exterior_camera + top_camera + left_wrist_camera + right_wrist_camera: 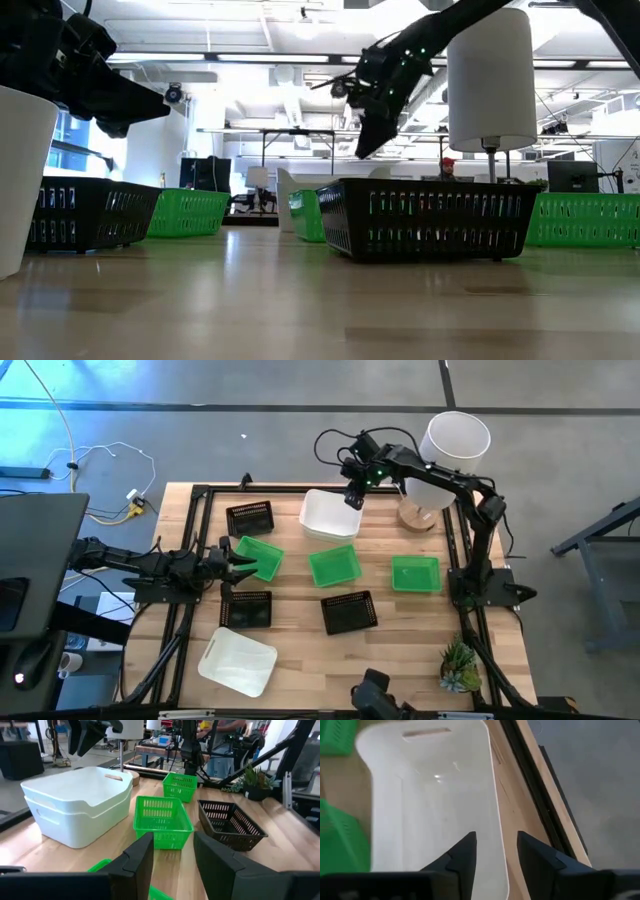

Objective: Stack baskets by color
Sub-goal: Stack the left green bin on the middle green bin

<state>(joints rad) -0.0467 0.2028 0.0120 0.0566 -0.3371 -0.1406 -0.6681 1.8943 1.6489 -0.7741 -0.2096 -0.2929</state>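
White stacked pair (329,515) at 12 o'clock in the high view, empty; right gripper (353,498) over its rim. Third white basket (238,661) lies alone at 7. Greens and blacks unstacked, empty.

Left wrist view: left gripper (172,851) part open, holding nothing, green rim below.

Right wrist view: fingers (465,852) apart, straddling the white wall, no grip.

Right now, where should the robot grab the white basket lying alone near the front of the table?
Probably by a long side wall of the lone white basket, coming straight down from above: it sits open side up, tilted askew, so its thin rim is exposed and nothing crowds it.
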